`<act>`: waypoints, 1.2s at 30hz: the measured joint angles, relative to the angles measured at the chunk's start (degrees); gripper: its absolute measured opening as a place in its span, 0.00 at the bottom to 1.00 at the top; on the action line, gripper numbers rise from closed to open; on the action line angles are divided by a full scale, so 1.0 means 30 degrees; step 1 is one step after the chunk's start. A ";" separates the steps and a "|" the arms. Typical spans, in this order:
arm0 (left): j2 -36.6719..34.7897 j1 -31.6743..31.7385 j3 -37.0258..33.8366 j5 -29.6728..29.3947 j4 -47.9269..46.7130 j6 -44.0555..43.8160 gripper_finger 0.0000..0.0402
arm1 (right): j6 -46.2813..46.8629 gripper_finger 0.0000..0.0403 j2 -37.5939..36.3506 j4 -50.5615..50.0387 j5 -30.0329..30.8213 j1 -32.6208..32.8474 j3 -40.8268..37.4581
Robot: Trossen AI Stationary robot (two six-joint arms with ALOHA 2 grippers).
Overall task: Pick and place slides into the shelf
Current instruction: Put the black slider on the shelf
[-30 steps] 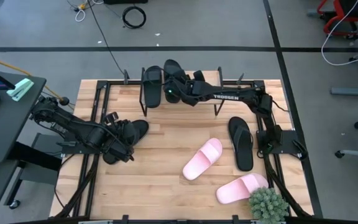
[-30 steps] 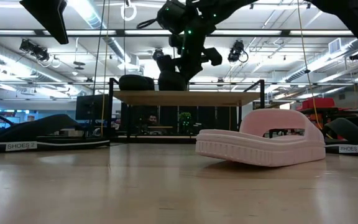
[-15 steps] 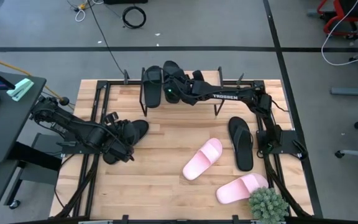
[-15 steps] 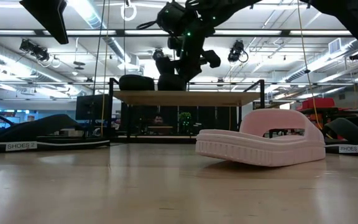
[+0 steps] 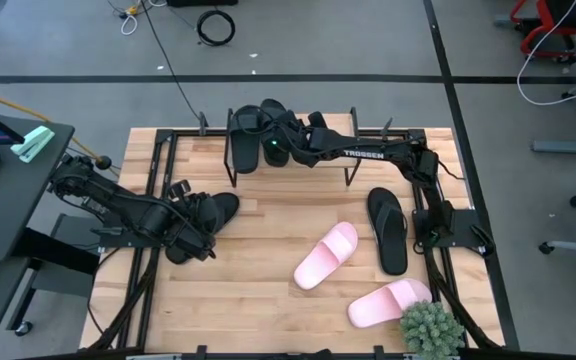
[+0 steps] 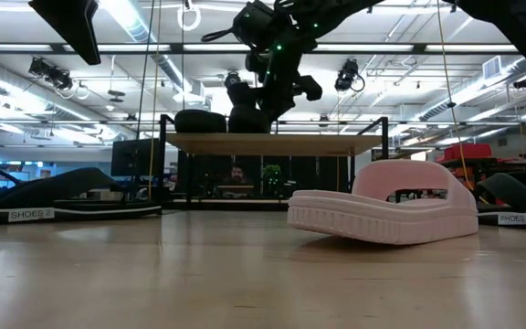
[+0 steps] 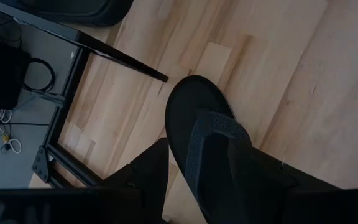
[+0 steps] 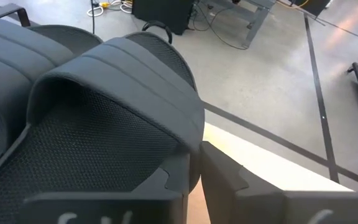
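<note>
The shelf point(image 5: 368, 150) stands at the table's far edge, its wooden board point(image 6: 318, 143) raised on black legs. One black slide point(image 5: 243, 140) lies on the board. My right gripper point(image 5: 280, 135) reaches in from the right and is shut on a second black slide point(image 5: 271, 108) beside the first. My left gripper point(image 5: 196, 222) is open over a third black slide point(image 5: 223, 205) lying flat on the table's left part. Its fingers are over the strap point(image 7: 219, 134). A fourth black slide point(image 5: 388, 230) and two pink slides point(image 5: 326, 255) point(image 5: 388, 302) lie on the table's right part. My right gripper point(image 8: 197, 177) pinches the black slide's side edge point(image 8: 192, 146) just beside the strap point(image 8: 104, 93). One finger point(image 8: 169, 180) lies over the footbed and the other point(image 8: 222, 171) outside the sole. The slide's underside seems to rest on the shelf board point(image 6: 245, 123). My left gripper point(image 7: 210, 180): I cannot tell whether its fingers touch the slide.
A green plant point(image 5: 430, 328) stands at the table's near right corner. The shelf board's right half is bare. The farther pink slide point(image 6: 382, 215) lies in the table's middle. Black frame rails run along the table's left and right sides.
My right gripper has shifted a little toward the table's left and far edge, carrying its black slide along the shelf board closer to the other slide there. My left arm and the slides on the table have kept still.
</note>
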 joint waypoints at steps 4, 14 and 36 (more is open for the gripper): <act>0.0000 0.0004 0.0000 0.0000 0.0000 -0.0007 0.43 | 0.0179 0.16 0.0004 -0.0003 -0.0133 0.0000 0.0000; 0.0000 0.0000 0.0000 0.0000 0.0000 -0.0015 0.43 | -0.0550 0.24 0.0007 -0.0005 -0.0046 0.0128 0.0000; 0.0000 0.0000 0.0000 0.0015 0.0000 -0.0362 0.43 | -0.3125 0.22 -0.0468 -0.0071 -0.0161 0.1731 0.0000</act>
